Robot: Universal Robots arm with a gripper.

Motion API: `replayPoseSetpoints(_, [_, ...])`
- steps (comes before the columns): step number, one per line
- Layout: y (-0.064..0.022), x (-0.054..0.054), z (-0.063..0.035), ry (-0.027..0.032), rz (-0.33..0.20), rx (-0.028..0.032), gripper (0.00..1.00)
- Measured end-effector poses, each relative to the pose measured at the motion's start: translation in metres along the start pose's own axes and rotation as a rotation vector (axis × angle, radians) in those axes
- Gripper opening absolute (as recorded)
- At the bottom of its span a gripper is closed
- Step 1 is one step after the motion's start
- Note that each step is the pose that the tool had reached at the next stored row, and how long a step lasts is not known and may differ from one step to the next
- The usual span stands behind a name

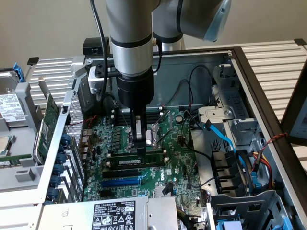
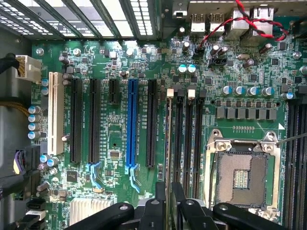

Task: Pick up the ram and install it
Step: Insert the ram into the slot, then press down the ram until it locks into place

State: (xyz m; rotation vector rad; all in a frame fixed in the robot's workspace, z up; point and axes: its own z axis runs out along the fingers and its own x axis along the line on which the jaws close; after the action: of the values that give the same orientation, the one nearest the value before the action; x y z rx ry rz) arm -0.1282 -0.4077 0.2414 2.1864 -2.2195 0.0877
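Fingers point(image 1: 140, 143) of my gripper point(image 2: 169, 203) closing on the ram point(image 1: 135, 162), thin green stick with dark chips, standing edge-up between the black pads, seating into a long black slot point(image 2: 178, 129) beside the metal-framed CPU socket point(image 2: 241, 175).

The end effector point(image 1: 140, 143) hides part of the ram point(image 1: 136, 162).

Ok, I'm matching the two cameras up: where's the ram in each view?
Exterior view: the ram lies lengthwise mid-board, directly under the end effector, one black slot over from the blue slot.
Wrist view: the ram is edge-on, a thin strip running out from the end effector.
Shared landmark: the blue slot, parallel to the ram in both views.
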Motion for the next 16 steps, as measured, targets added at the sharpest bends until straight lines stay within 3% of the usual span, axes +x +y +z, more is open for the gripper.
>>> replayPoseSetpoints(5, [0.0001,0.0003,-0.0043,-0.0070,0.000,-0.0033,0.20])
replayPoseSetpoints(15, [0.0002,0.0002,-0.0044,-0.0073,0.000,-0.0043,0.20])
replayPoseSetpoints(16, [0.0002,0.0002,-0.0044,-0.0072,0.000,-0.0068,0.20])
